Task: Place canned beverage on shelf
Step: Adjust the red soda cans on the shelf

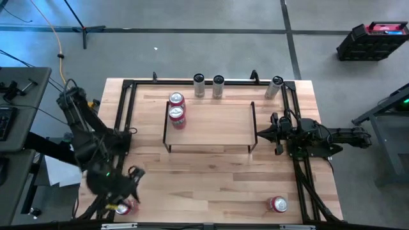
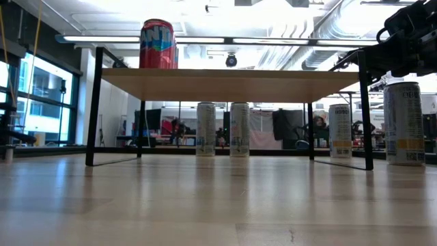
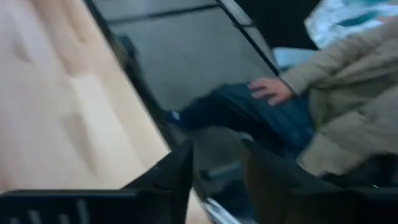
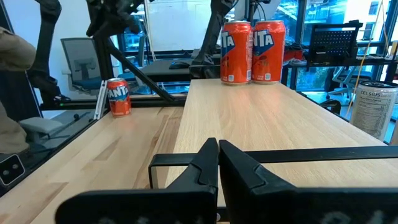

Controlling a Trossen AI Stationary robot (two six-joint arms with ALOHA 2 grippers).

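I am holding my left gripper (image 1: 130, 191) over the near left corner of the big light-wood tabletop (image 1: 211, 179), directly above a short red soft-drink can (image 1: 123, 207) standing upright at that corner. The can is lying just below and slightly nearer the table edge than my fingertips, its long axis vertical. My left fingers (image 3: 177, 171) are showing a gap in the left wrist view, with a seated person's hand (image 3: 270, 90) beyond; I cannot tell whether they are apart for a grasp or mid-motion. The low light-wood shelf on a thin black wire frame (image 1: 211, 124) is sitting mid-table, a little toward the far side, already carrying two red cans (image 1: 177, 108) at its left end. My right gripper (image 1: 268, 133) is waiting just beside the shelf's right rail, fingers together. A second red can (image 1: 278, 204) is standing near the near right corner. Judgement: my right arm is nearer this can.
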